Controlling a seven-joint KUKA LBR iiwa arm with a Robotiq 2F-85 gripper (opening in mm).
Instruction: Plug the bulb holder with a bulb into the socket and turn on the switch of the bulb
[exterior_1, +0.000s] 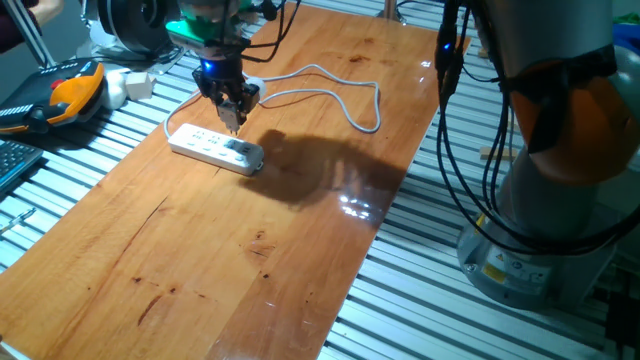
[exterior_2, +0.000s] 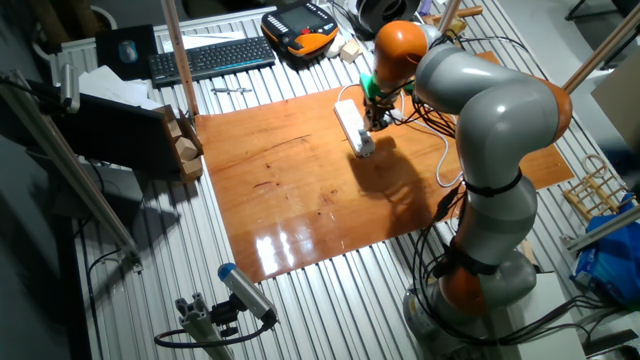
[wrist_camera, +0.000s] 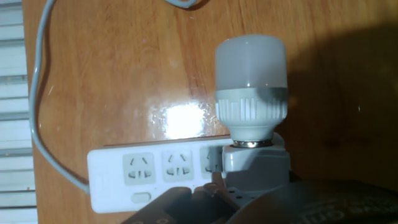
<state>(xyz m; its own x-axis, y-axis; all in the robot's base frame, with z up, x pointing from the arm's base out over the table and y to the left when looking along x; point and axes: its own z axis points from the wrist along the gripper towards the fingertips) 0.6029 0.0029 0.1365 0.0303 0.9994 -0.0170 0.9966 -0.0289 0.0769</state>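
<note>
The socket (wrist_camera: 149, 169) is a long white power strip lying on the wooden table, also seen as the socket (exterior_1: 205, 142) and the socket (exterior_2: 350, 120). Above its right part my gripper holds the white bulb holder (wrist_camera: 256, 160), with the white bulb (wrist_camera: 250, 65) lying level with the table and unlit. The same bulb holder (exterior_1: 250, 158) hangs in the gripper above the strip in the fixed view. My gripper (exterior_1: 236, 122) hovers just above the strip, fingers closed on the holder. In the hand view the gripper (wrist_camera: 249, 202) is a dark blur. The switch is visible in the hand view.
The strip's white cable (exterior_1: 340, 95) loops across the table behind it. A teach pendant (exterior_1: 65, 95) and a keyboard (exterior_2: 210, 55) lie off the table's far side. The robot base (exterior_1: 545, 240) stands to the right of the table.
</note>
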